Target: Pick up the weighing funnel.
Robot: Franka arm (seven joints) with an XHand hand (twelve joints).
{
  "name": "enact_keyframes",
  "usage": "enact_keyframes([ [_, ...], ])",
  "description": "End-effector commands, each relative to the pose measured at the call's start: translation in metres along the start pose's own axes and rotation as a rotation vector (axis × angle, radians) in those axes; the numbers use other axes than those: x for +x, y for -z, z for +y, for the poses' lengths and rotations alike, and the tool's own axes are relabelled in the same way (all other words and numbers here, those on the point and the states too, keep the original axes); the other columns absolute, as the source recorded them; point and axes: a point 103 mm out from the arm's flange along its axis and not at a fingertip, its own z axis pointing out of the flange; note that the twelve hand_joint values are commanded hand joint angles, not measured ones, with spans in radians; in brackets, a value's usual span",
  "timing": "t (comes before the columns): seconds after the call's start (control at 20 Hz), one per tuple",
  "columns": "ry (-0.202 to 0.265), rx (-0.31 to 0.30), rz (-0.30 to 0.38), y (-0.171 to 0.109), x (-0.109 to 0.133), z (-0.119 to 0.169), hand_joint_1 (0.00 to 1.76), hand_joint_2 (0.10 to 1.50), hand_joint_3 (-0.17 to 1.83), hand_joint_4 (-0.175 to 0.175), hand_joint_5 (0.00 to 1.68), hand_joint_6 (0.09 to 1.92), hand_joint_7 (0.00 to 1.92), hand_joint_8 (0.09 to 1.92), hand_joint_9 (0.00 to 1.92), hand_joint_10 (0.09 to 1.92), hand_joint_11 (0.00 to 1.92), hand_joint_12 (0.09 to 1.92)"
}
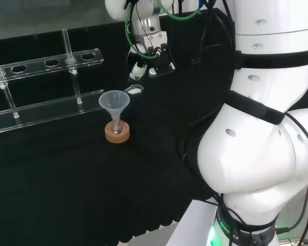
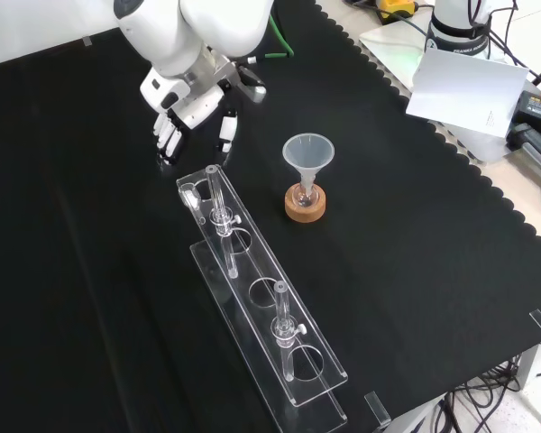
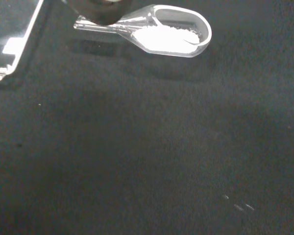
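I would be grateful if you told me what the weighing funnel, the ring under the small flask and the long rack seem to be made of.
The weighing funnel looks like clear glass or plastic, I cannot tell which: see-through, with a glossy rim and white powder visible inside. The ring looks like cork: matte and tan. The rack seems to be clear acrylic: transparent flat plates with bright edges.
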Motion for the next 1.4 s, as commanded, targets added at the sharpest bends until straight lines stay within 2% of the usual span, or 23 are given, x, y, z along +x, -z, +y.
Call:
enact_keyframes([
  [0.05, -0.006, -0.004, -0.007, -0.012, -0.002, 0.010, 0.91, 0.93, -0.17, -0.039, 0.61, 0.10, 0.34, 0.69, 0.58, 0.61, 0.47, 1.30],
  [0.7, -0.039, 0.011, -0.004, -0.043, -0.006, 0.027, 0.92, 0.93, -0.17, -0.036, 0.66, 0.13, 0.36, 0.69, 0.60, 0.60, 0.48, 1.29],
  [1.25, -0.035, 0.014, -0.010, -0.052, -0.010, 0.039, 0.90, 0.92, -0.17, -0.035, 0.67, 0.19, 0.39, 0.68, 0.63, 0.57, 0.51, 1.27],
  [1.4, -0.035, 0.015, -0.009, -0.053, -0.010, 0.040, 0.91, 0.92, -0.17, -0.035, 0.61, 0.32, 0.39, 0.68, 0.65, 0.55, 0.51, 1.27],
])
